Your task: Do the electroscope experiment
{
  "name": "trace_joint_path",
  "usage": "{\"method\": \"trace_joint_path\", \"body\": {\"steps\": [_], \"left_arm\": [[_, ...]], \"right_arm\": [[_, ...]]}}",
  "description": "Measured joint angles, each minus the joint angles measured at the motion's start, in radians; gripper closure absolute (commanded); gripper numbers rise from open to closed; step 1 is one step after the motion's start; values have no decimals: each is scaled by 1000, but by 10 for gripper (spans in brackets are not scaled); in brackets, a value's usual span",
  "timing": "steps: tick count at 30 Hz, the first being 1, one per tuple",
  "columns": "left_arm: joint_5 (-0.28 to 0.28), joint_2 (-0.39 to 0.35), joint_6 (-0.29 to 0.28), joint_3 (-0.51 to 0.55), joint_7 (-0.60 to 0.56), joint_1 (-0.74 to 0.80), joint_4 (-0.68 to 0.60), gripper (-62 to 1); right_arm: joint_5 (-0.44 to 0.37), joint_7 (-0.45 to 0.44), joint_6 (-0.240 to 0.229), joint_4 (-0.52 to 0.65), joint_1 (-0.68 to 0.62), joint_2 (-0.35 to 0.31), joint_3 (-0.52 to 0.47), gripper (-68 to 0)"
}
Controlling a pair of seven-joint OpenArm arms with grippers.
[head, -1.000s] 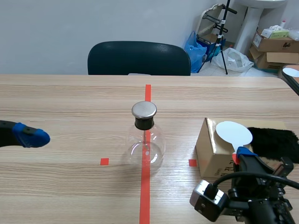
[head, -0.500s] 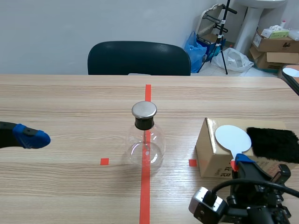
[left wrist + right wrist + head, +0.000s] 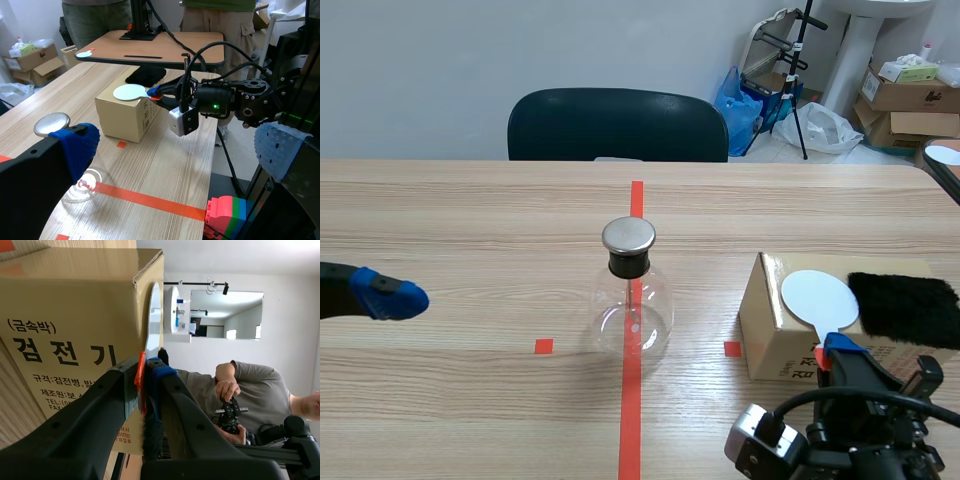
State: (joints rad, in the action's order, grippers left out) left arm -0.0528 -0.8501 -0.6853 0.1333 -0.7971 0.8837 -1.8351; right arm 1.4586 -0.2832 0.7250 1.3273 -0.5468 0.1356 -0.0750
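White disc paddle (image 3: 818,293) clamped in right gripper (image 3: 147,371) jaws, resting on box (image 3: 770,330); left gripper (image 3: 386,291) jaws apart. Release on box pending.

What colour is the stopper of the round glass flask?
Black stopper, best seen in the scene view.

We read "(금속박)" and, beneath it, bold black "검전기" on the cardboard box (image 3: 75,300); the smaller lines below stay unclear to us
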Motion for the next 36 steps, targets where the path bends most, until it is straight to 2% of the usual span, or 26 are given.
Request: {"method": "trace_joint_path", "body": {"steps": [3,5,20,31,36], "left_arm": [[0,0,0,0,0,0,0,-623],[0,0,0,0,0,0,0,-623],[0,0,0,0,0,0,0,-623],[-3,0,3,0,19,0,0,-623],[-65,0,65,-1,121,0,1,-623]], "right_arm": [[-3,0,0,0,0,0,0,-11],[-3,0,0,0,0,0,0,-43],[-5,3,0,0,0,0,0,-679],[-8,3,0,0,0,0,0,-679],[-8,16,0,0,0,0,0,-679]]}}
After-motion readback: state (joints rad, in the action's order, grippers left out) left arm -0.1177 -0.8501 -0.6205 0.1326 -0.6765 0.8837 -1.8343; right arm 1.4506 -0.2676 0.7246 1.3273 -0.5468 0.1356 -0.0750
